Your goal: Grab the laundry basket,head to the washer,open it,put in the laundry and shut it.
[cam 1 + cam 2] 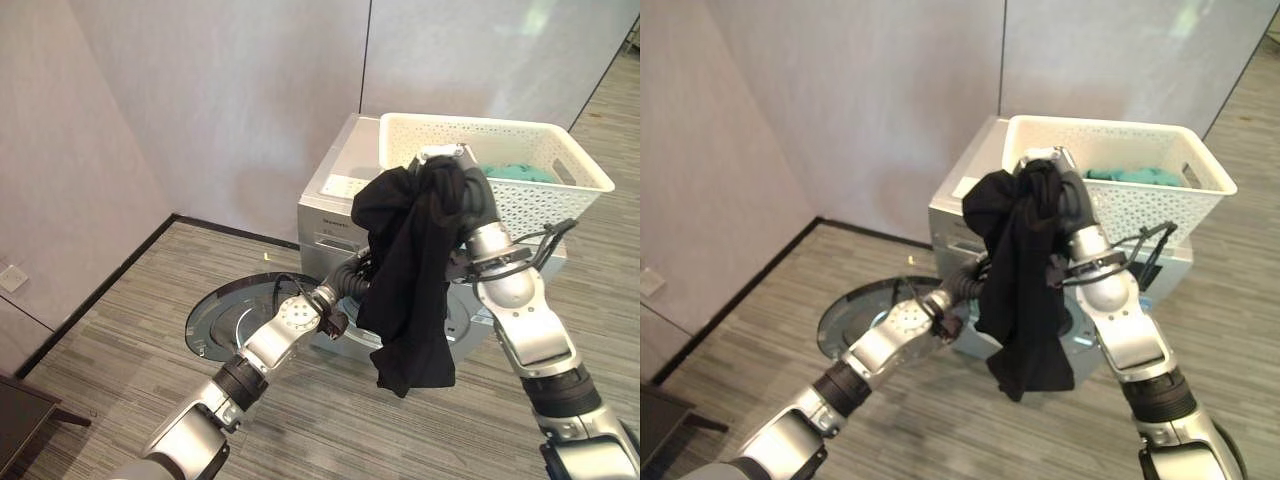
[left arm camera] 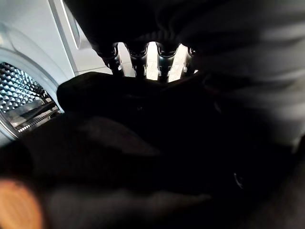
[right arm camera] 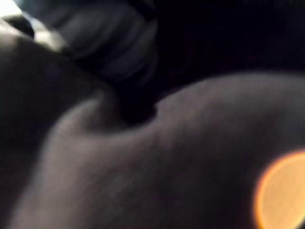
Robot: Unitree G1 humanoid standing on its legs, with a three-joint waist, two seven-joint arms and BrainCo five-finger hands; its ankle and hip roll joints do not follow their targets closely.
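Black cloth (image 1: pixel 410 290) hangs limp from right hand (image 1: pixel 445 175), bunched at the top, in front of washer (image 1: pixel 335 205).
Right hand fingers curl round the bunched fabric. Left hand (image 2: pixel 147 59) sits behind the cloth by the steel drum; can't tell its grip. White perforated plastic basket (image 1: pixel 520 195) w/ teal laundry (image 1: pixel 520 172) rests on washer top. Round door (image 1: pixel 235 315) swung open, low left.

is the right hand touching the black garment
Touching. In the left eye view the black garment is bunched over the right hand and hangs down from it.
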